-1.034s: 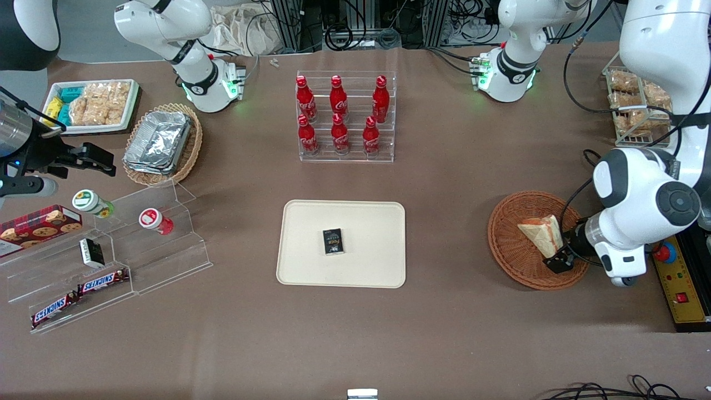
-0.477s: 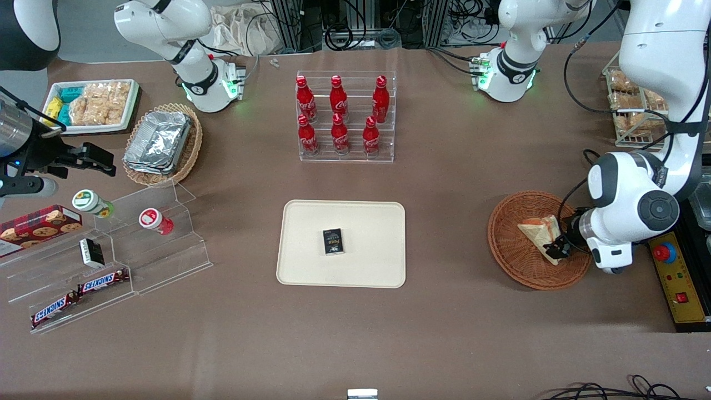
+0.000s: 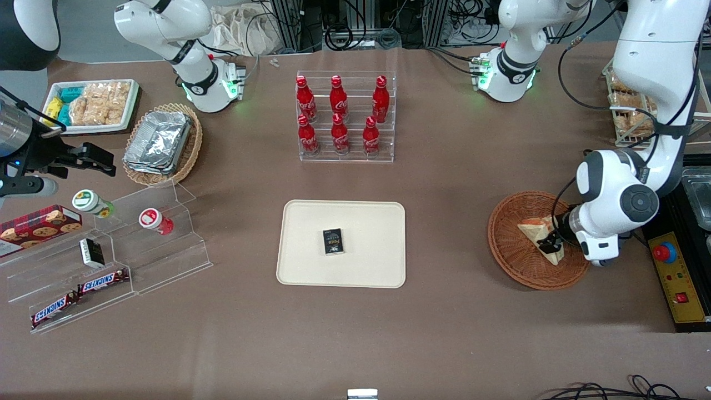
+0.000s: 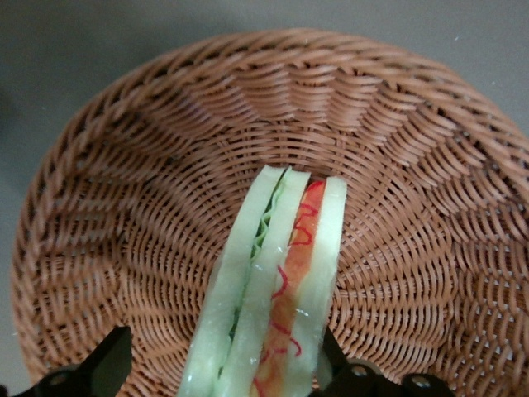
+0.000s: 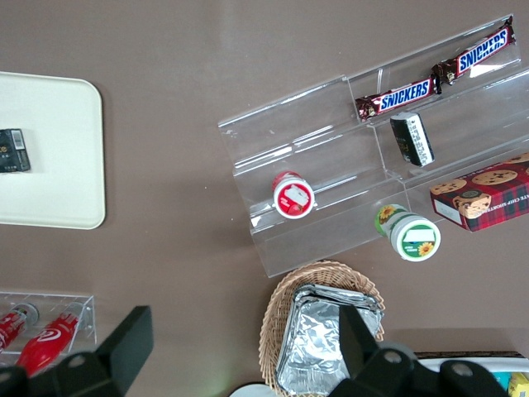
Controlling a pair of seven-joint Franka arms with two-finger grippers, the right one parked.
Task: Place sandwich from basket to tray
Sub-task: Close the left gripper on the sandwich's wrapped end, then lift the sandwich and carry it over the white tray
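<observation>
The sandwich (image 3: 534,229) lies in the round reddish-brown basket (image 3: 508,244) toward the working arm's end of the table. In the left wrist view the sandwich (image 4: 273,281) stands on edge, showing red and green filling, on the basket's weave (image 4: 124,207). My left gripper (image 3: 551,244) is low in the basket with its open jaws on either side of the sandwich's wide end (image 4: 223,368). One finger (image 4: 343,376) is against the bread, the other finger (image 4: 103,368) stands apart from it. The cream tray (image 3: 372,222) lies mid-table, nearer the basket than the parked arm.
A small black box (image 3: 333,241) lies on the tray. A clear rack of red bottles (image 3: 344,119) stands farther from the camera than the tray. A wire rack of bagged snacks (image 3: 630,108) and a control box with a red button (image 3: 664,253) stand beside the basket.
My left gripper has slid farther from the camera and inward over the basket, coming down around the sandwich's wide end. The sandwich has stayed in the basket.
</observation>
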